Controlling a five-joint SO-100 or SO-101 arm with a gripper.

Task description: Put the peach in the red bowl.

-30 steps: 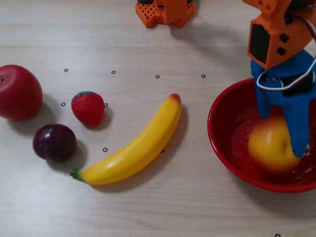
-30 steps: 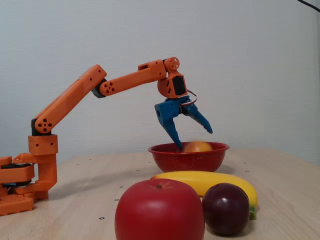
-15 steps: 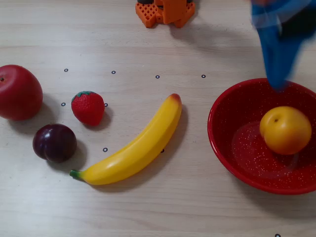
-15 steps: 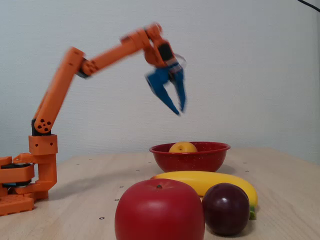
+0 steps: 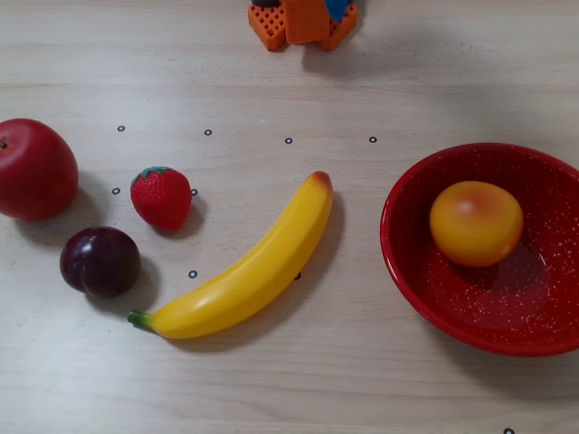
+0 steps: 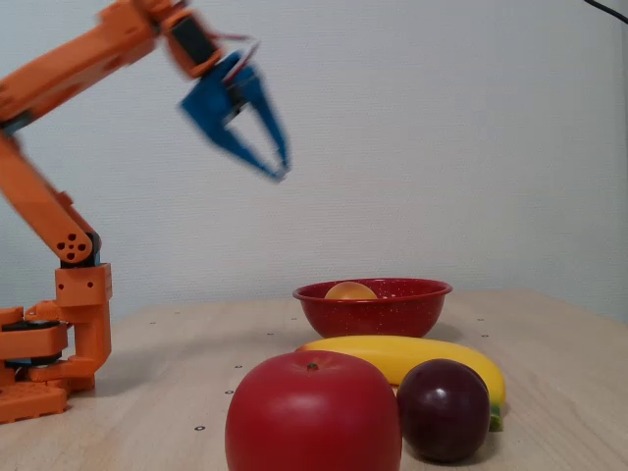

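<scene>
We find the peach (image 5: 476, 222) resting inside the bowl (image 5: 425, 298), toward its upper-left wall in the overhead view. Fingers (image 6: 278, 169) empty, tips nearly together, high over the bench (image 6: 177, 363). Peach lies well below them, to their right in the fixed view. We judge placement complete.

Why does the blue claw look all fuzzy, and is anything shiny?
In the fixed view the gripper is smeared by motion blur, while the apple is sharp. In the overhead view the peach shows soft glare, and the banana casts a faint shadow.
</scene>
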